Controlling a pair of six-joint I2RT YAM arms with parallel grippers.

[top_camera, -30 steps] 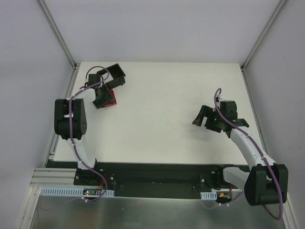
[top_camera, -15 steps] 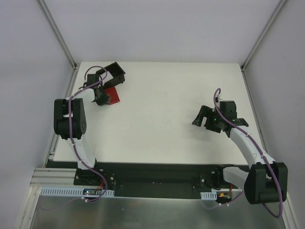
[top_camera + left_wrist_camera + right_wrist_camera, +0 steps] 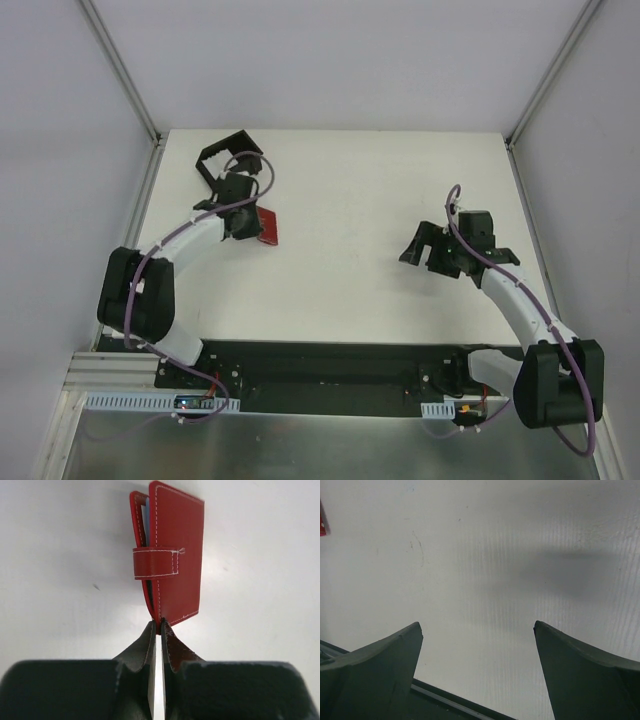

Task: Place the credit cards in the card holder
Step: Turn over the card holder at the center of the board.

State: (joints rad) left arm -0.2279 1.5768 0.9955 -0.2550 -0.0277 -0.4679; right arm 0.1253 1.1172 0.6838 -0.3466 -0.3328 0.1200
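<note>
Right gripper [image 3: 477, 626]: nearest the bases, hovering over the bare white tabletop [image 3: 380, 180]; jaws spread wide, nothing between them.
Left gripper [image 3: 157, 628]: further out, on the left half of the table; jaws pressed together on one lower corner of the wallet, pinching its edge.
Small red stitched folding card holder [image 3: 175, 555]: held in the left jaws, well apart from the right gripper; snap tab [image 3: 155, 563] lying across the front leaf; leaves gaping slightly; lifted or resting, not determinable.
Black open-sided box [image 3: 230, 155]: farthest, by the far left corner, near the holder but apart from it.
Step in hand (judged): bringing the holder into position; no card insertion begun.
Next move (judged): setting down within reach of both arms, then freeing the tab and spreading the leaves; corner grip thin, liable to swing or slip.
Count: arms, two; grippers, two; card holder, one; black box, one; credit cards, none plainly visible. Pale blue strip [image 3: 145, 525] between the leaves, lining or card, undecidable.
</note>
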